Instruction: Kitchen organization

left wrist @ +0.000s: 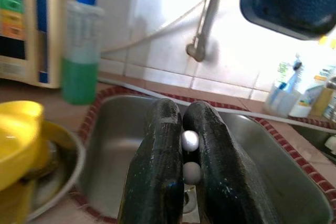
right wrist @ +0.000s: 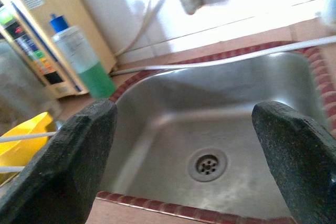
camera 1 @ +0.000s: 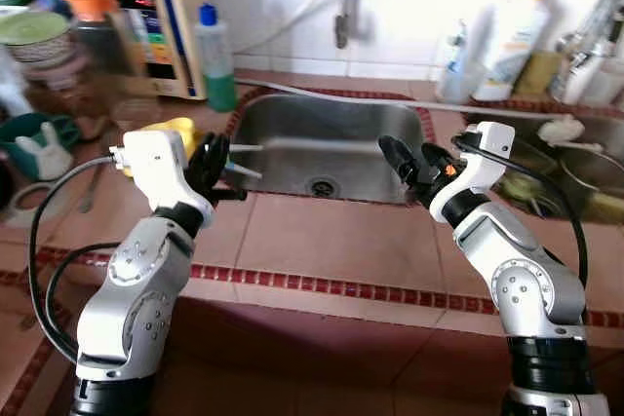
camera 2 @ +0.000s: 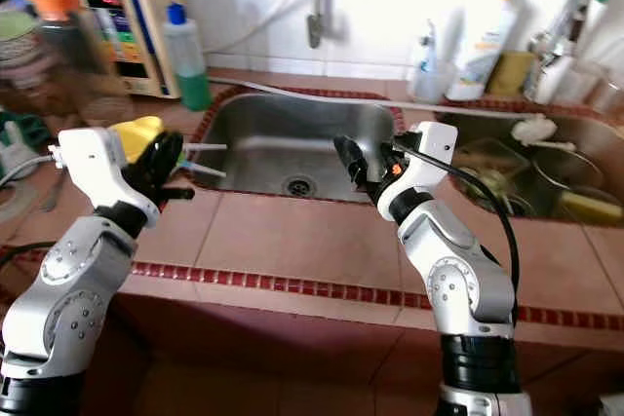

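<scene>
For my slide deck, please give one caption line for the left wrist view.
Left claw shut on two white sticks above the steel sink, green bottle behind.

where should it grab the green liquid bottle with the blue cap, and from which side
Grip the green liquid bottle around its clear upper body below the blue cap, coming from the sink side. It stands upright at the sink's back left corner, with the beige appliance close on its far side. The open right gripper could probably straddle it.

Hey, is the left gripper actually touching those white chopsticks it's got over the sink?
Touching. In the left wrist view the left gripper has both fingers closed on the chopsticks, whose two round ends sit pinched between them.
</scene>
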You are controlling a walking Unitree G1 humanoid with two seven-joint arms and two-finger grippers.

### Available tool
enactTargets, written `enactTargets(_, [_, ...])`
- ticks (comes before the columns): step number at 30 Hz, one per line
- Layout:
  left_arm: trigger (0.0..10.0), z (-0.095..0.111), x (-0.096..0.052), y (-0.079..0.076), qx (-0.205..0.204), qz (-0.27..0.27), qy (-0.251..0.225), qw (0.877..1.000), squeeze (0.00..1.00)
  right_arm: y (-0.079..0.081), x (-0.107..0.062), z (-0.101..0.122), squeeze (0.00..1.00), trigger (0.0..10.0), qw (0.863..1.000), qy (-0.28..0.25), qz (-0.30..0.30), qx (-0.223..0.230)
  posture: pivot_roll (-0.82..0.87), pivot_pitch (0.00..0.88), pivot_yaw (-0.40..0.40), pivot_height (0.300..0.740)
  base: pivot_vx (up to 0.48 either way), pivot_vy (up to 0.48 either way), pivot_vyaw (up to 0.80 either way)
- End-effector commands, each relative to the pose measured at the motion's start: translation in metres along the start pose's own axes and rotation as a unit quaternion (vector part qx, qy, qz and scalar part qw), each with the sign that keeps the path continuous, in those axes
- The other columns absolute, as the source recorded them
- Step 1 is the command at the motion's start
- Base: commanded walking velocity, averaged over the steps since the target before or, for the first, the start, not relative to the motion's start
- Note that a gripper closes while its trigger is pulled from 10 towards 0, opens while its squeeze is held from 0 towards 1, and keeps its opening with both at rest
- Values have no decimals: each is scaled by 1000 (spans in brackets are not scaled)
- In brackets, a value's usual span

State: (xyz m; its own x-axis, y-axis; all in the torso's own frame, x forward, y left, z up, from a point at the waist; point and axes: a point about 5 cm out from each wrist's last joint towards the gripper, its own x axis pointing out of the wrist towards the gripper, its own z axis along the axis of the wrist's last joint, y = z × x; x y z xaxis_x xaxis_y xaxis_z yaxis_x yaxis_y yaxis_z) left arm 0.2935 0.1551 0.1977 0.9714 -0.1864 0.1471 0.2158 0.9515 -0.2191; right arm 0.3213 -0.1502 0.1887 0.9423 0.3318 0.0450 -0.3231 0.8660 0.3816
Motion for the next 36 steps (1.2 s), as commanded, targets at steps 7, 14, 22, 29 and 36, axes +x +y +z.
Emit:
enactTargets(7, [10000,2,-3,5,24,4,4,1000,0,5,-5,3,0,10000,1000,-9,1,-10,40,0,7,740,0,0,-769])
enactTargets(14, [10000,-1,-9,-1,31,-6,5,999,0,5,-8,3,0,10000,1000,-12,-2,-8,41,0,6,740,0,0,-760])
enactTargets(22, [10000,4,-9,-4,27,-12,-10,1000,0,10,-7,3,0,10000,1000,-17,2,-8,42,0,1,740,0,0,-174])
enactTargets(29, [10000,7,-10,-4,26,-16,-16,999,0,13,-6,2,0,10000,1000,-19,4,-7,41,0,2,740,0,0,0])
enactTargets(36, [10000,8,-10,-5,23,-20,-16,999,0,15,-6,3,0,10000,1000,-21,4,-6,40,0,2,740,230,0,0])
